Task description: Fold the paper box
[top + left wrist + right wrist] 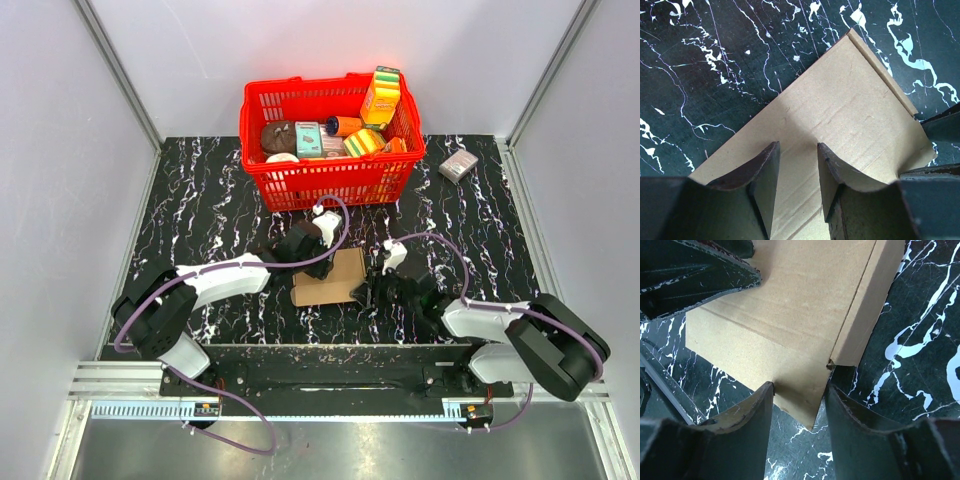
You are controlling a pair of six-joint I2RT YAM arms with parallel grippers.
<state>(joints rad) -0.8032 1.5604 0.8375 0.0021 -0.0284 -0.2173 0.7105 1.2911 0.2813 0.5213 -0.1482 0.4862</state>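
The paper box [333, 277], lying at centre frame, could skid if my right tool [800, 387], straddling a flap corner in a grip I cannot tell, pulls while my left tool [797, 150], released with fingers parted over the sheet, bears too lightly. The tabletop [200, 205] is glossy black with white veins, enclosed by pale walls [60, 150].

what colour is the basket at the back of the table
Red; the basket shows best in the top external view.
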